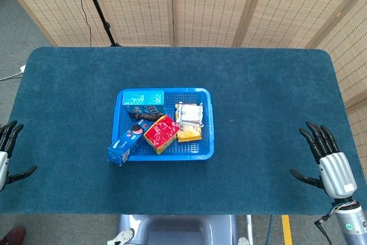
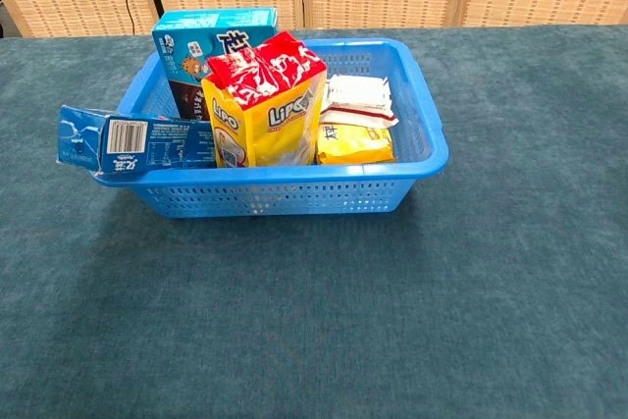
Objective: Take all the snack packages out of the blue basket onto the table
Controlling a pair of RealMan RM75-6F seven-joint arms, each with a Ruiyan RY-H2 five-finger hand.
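- Blue basket (image 1: 209, 124) mid-table, all snacks inside.
- Left hand (image 1: 7, 147) and right hand (image 1: 328, 160) empty, fingers spread, at near table edges.
- Red-yellow bag (image 2: 267, 105): likely light, crinkly, slippery; pinch its top seam.
- Blue box (image 2: 132, 144) overhanging left rim: stiff; grasp across its sides.
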